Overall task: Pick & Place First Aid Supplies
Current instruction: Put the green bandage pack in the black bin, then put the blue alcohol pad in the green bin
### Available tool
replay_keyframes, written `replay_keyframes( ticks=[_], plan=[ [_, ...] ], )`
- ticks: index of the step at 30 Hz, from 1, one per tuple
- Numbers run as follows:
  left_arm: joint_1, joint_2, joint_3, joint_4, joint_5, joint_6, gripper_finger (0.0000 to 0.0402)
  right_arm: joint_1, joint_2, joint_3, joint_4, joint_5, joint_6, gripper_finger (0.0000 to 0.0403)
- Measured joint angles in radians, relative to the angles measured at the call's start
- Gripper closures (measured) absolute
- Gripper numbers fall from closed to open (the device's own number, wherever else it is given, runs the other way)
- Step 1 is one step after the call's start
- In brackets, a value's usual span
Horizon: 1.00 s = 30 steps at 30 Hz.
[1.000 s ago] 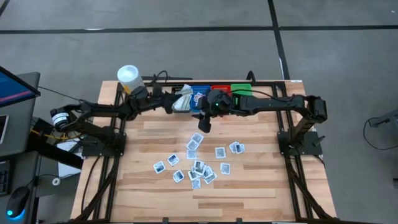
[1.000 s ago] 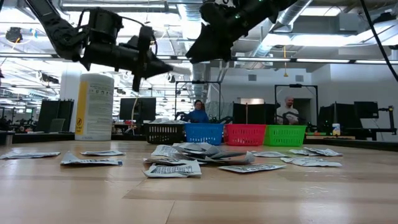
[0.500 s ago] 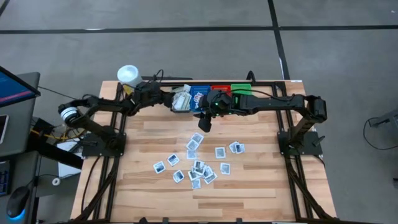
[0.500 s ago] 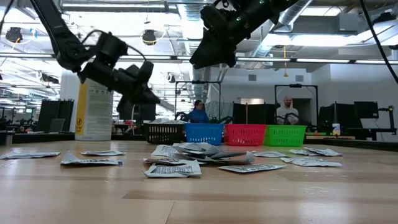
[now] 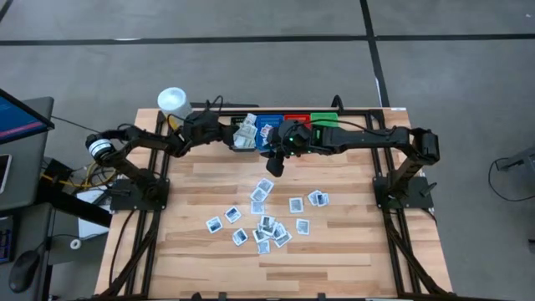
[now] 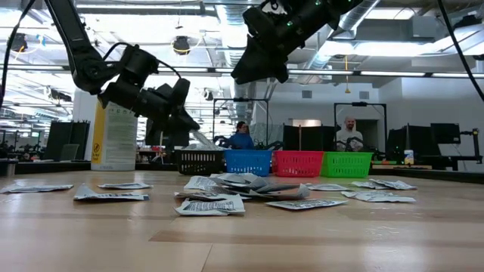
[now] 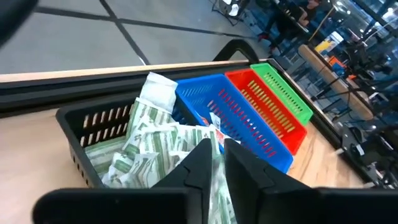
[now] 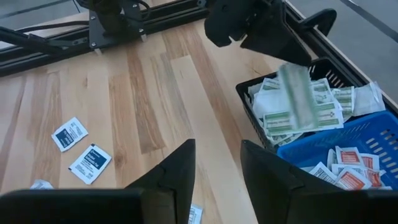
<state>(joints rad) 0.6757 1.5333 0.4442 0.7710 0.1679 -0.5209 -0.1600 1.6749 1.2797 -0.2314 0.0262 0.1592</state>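
My left gripper (image 7: 214, 149), fingers barely parted, released a green-printed packet (image 8: 297, 93) over the far black bin (image 7: 78, 127) holding its kind; right gripper (image 8: 216, 165) hovered half-open, empty.

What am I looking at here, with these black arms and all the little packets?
Two robot arms work at a wooden table. One picture looks straight down, one looks level across the tabletop, and two come from cameras on the wrists. Small first aid packets lie scattered on the wood. At the far edge stand four bins: black, blue, red, green. The left gripper is over the black bin, and a green-printed packet is dropping from it. The right gripper hangs open and empty nearby.
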Motion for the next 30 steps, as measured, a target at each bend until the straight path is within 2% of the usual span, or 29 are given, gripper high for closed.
replay_keyframes(
  ticks=[16, 24, 30],
  plan=[
    [-0.054, 0.000, 0.000, -0.002, -0.008, 0.053, 0.0275, -0.006, 0.000, 0.000, 0.000, 0.000, 0.000, 0.0280],
    [-0.053, -0.050, 0.000, -0.001, -0.029, 0.054, 0.0264, -0.003, 0.000, 0.000, -0.001, -0.001, -0.017, 0.0280],
    [-0.084, -0.162, 0.001, 0.001, -0.029, 0.230, 0.0264, -0.004, 0.000, -0.024, 0.029, -0.003, -0.038, 0.0280]
  ],
)
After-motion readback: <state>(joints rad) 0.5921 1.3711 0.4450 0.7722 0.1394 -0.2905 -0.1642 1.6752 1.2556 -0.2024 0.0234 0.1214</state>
